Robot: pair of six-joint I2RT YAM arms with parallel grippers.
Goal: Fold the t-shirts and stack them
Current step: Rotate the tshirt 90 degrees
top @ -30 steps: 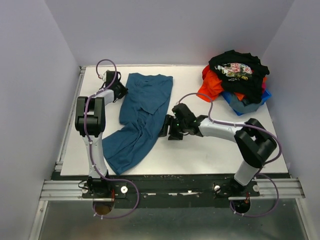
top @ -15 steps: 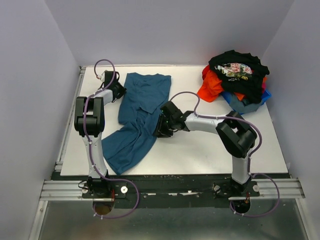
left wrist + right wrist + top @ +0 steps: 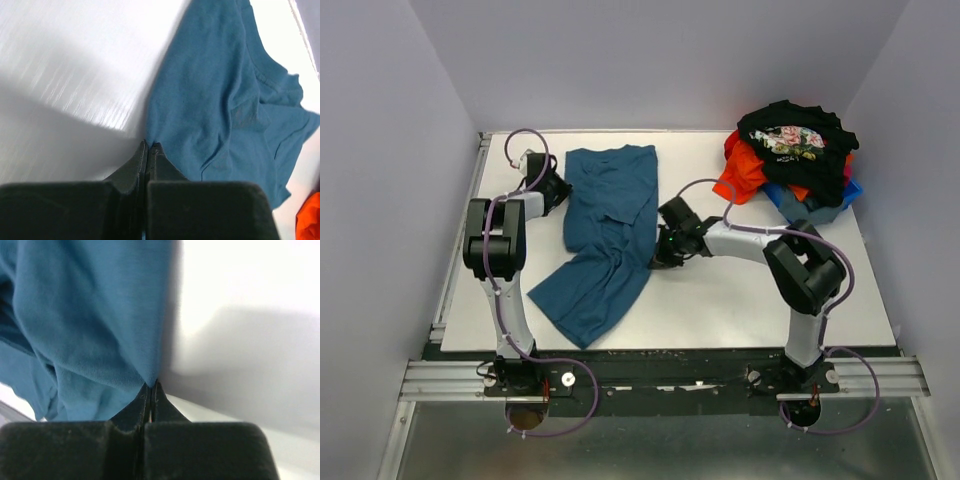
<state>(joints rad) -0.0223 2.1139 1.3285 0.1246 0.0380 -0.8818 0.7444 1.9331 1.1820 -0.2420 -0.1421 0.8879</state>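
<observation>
Both jaws clamp one teal t-shirt [image 3: 610,200]; three other t-shirts [image 3: 790,145] lie piled.

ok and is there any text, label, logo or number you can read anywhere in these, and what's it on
No text can be read in any view.
black t-shirt: the pink-white floral print may hold lettering, but it is too small to read.
teal t-shirt: plain, no print or label showing.

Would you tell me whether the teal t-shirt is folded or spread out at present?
Spread out, not folded: the teal t-shirt lies lengthwise on the table, rumpled and twisted near its middle.
</observation>
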